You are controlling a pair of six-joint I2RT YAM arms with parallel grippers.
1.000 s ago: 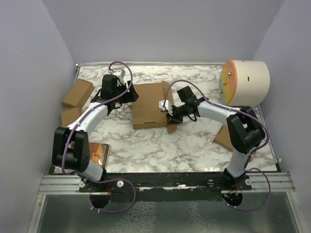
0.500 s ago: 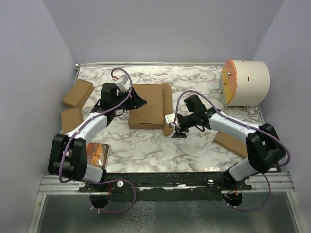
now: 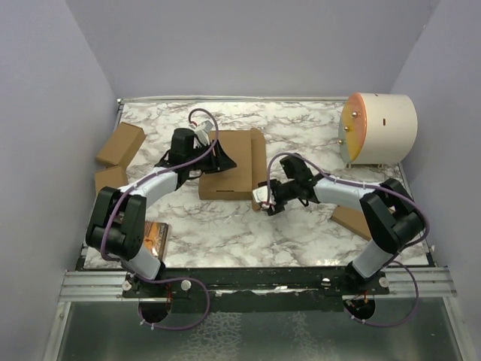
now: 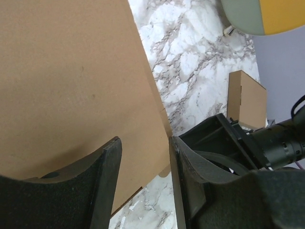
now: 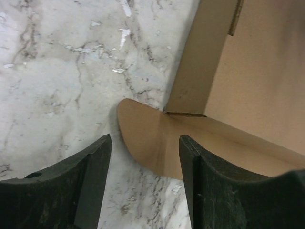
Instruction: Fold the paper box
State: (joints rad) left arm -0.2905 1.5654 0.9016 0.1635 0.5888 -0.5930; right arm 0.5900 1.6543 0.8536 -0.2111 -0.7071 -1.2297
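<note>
The paper box [image 3: 229, 169] lies closed and flat mid-table, with a narrow side flap [image 3: 259, 162] along its right edge. My left gripper [image 3: 222, 160] hovers over the lid, jaws open and holding nothing. In the left wrist view, the brown lid [image 4: 71, 81] fills the space beyond that gripper [image 4: 144, 143]. My right gripper [image 3: 267, 198] sits at the box's front right corner. In the right wrist view, the gripper [image 5: 145, 140] stands open, and a rounded tab [image 5: 143, 138] lies flat on the marble just past its fingertips, ungripped.
Two small cardboard boxes [image 3: 120, 144] [image 3: 110, 180] sit at the left. Another [image 3: 352, 218] lies under the right arm. A cream cylinder with an orange end [image 3: 378, 128] stands at the back right. An orange-printed packet [image 3: 154, 237] lies by the left base.
My right gripper opened, let go of the box's right side and drew back to the front corner. My left gripper slid right onto the lid, its jaws narrowing.
</note>
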